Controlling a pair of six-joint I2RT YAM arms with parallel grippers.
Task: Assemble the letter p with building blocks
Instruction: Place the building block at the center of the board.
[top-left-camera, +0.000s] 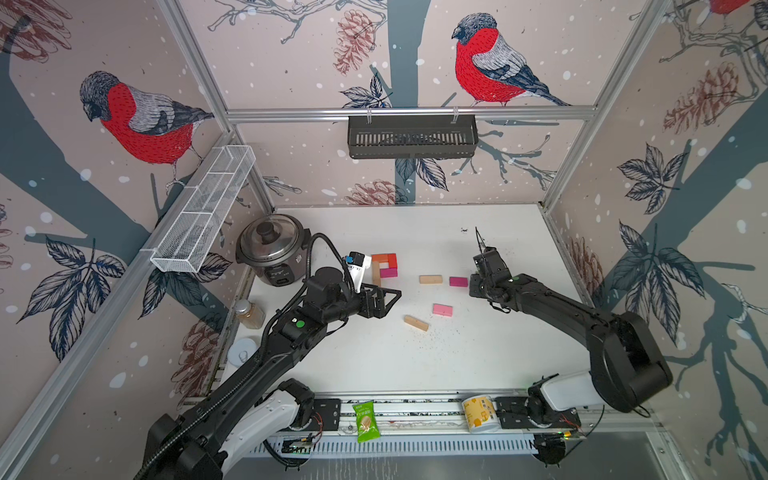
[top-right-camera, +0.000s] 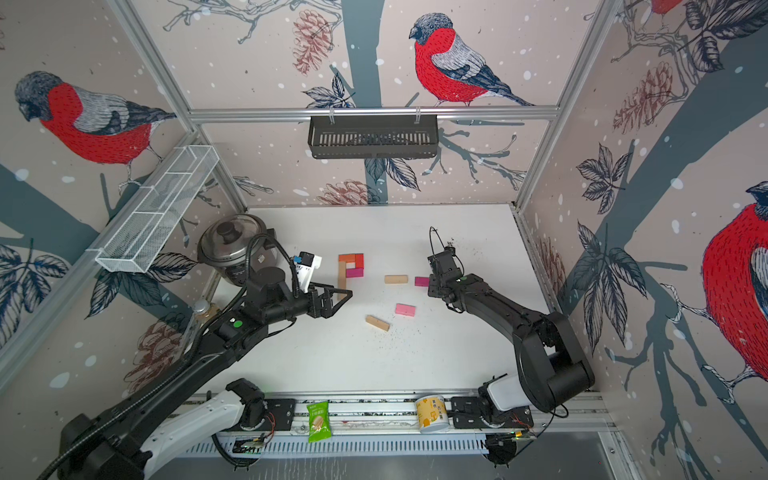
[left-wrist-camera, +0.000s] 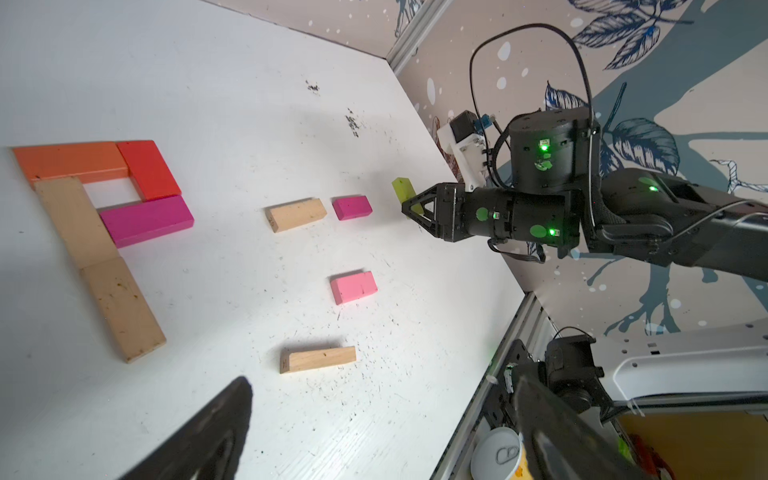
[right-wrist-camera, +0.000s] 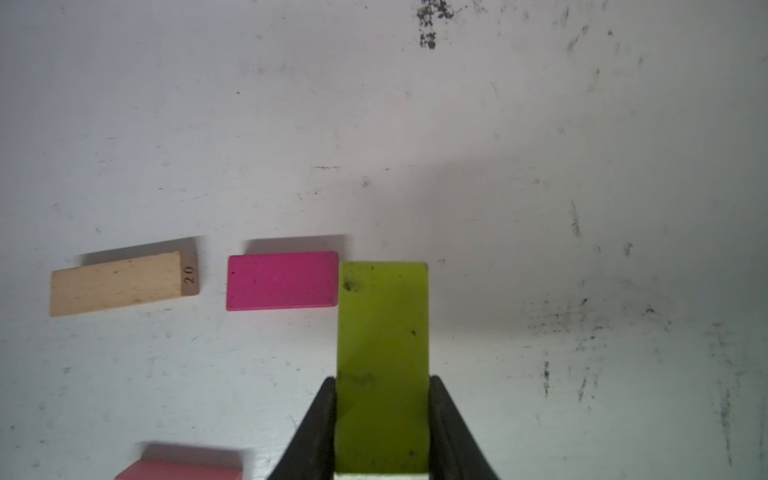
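A rice cooker stands at the white table's far left, a jar near it. A green snack packet and yellow cup lie on the front rail.

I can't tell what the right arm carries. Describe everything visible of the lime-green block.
The lime-green block is a flat, painted rectangle, seemingly wood, with dark smudges on its face. The right gripper is shut on its long sides near one end; the other end juts out, beside a magenta block. Whether it touches that or the table is unclear.
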